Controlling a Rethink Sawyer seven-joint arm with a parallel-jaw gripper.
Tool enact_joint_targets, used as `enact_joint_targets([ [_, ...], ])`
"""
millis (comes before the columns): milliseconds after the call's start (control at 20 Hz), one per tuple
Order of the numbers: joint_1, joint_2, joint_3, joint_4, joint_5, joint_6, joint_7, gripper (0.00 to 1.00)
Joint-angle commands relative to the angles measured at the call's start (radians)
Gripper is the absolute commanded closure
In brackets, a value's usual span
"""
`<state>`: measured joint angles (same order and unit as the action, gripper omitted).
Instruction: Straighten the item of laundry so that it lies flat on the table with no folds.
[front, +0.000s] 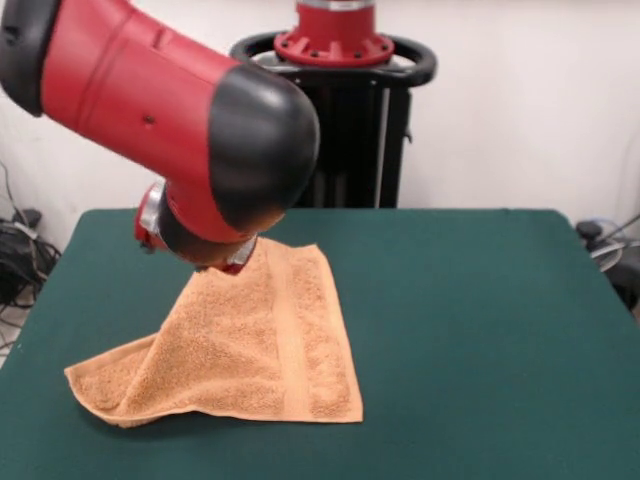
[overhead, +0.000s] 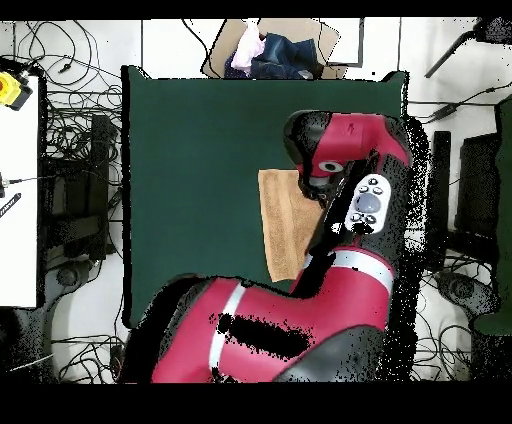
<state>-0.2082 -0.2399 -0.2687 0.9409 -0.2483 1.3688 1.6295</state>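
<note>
Towel with one corner under the arm.

In the front view the orange-tan towel (front: 262, 350) lies left of centre on the green table (front: 480, 320), its 12 o'clock corner below the gripper (front: 238, 262), its 8 o'clock end curled over. The arm (front: 170, 110) hides the tool, so its opening and grip cannot be told.

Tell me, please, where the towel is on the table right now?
In the front view the towel lies left of the table's centre, its far corner under the arm.
</note>
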Motion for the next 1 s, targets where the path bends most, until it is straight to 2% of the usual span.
enact_joint_targets([
  [50,-0.063,-0.162,0.229,0.247,0.143,-0.085,-0.149,0.00],
  [250,-0.109,-0.259,0.280,0.382,0.210,-0.151,-0.147,0.00],
  [500,-0.158,-0.375,0.310,0.538,0.243,-0.243,-0.163,0.00],
  [700,-0.180,-0.422,0.317,0.599,0.227,-0.264,-0.155,0.00],
  [1000,-0.207,-0.405,0.353,0.609,0.193,-0.293,-0.138,0.00],
])
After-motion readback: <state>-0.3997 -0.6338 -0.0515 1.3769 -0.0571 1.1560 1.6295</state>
